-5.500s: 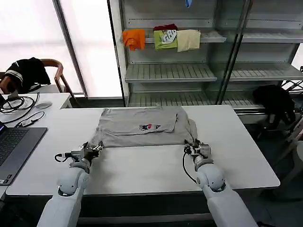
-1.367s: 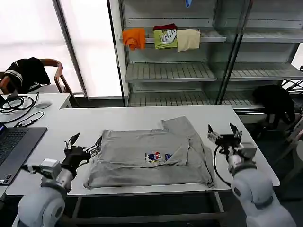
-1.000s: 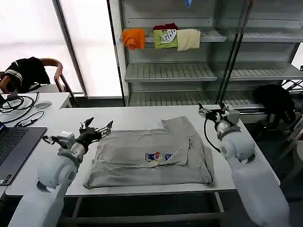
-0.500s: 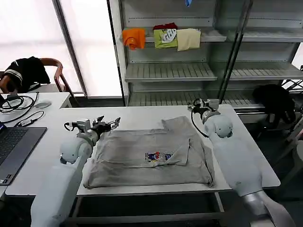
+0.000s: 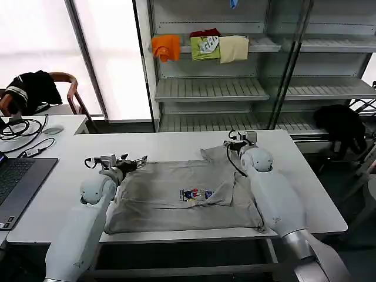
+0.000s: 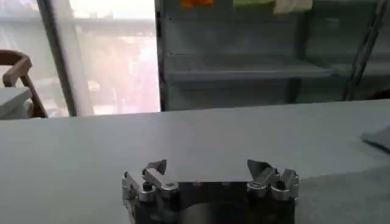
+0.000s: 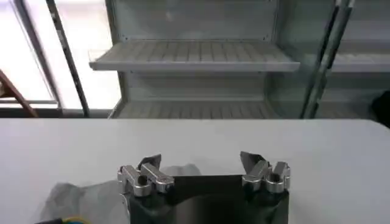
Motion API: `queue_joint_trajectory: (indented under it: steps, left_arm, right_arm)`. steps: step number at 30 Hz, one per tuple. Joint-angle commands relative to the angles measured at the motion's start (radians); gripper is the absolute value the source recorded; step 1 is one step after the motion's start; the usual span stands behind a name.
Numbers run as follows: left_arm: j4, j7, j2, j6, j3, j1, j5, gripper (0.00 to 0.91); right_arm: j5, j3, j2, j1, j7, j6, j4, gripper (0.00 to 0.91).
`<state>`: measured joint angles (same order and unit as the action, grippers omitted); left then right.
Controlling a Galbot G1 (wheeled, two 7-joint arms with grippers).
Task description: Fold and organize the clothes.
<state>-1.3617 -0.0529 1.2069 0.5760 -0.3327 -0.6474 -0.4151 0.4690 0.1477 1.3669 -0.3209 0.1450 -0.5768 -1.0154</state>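
Note:
A light grey T-shirt [image 5: 176,197] with a small multicolour chest print [image 5: 197,193] lies partly folded on the white table [image 5: 305,194], one sleeve sticking out at its far right. My left gripper [image 5: 134,162] is open, low over the shirt's far left corner. In the left wrist view that gripper [image 6: 207,167] has wide-spread fingers with nothing between them, and grey cloth [image 6: 344,195] lies off to one side. My right gripper [image 5: 233,140] is open at the far right sleeve. The right wrist view shows the gripper [image 7: 201,161] empty, with grey cloth [image 7: 76,198] just under and beside it.
Behind the table a metal shelf unit [image 5: 211,88] holds orange [image 5: 166,48], green [image 5: 205,49] and cream [image 5: 234,49] folded garments. A laptop [image 5: 17,182] and cables [image 5: 23,132] lie at the left. Black garments hang on a chair [image 5: 35,88] and at the right [image 5: 343,126].
Both arms have swung from the shirt's near side to its far edge, closing in on the two far corners. Before that the shirt came nearer the table's front edge. Both grippers stayed open.

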Motion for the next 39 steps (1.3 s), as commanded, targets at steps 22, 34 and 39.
queue_joint_trajectory:
  steps: [22,34,39]
  left_arm:
    - [0.043,-0.002,0.006,0.000,-0.021,-0.026,0.021,0.746]
    - [0.033,0.002,0.011,0.001,-0.018,-0.044,0.028,0.020]
    - [0.028,0.001,0.012,0.001,-0.016,-0.051,0.029,0.020]
  right_arm:
    - [-0.004,-0.008,0.017,-0.009,0.001,-0.001,0.041,0.907]
    - [0.002,-0.009,0.005,-0.037,0.004,-0.002,0.018,0.000]
    - [0.002,-0.009,0.000,-0.053,0.005,-0.002,0.006,0.000]
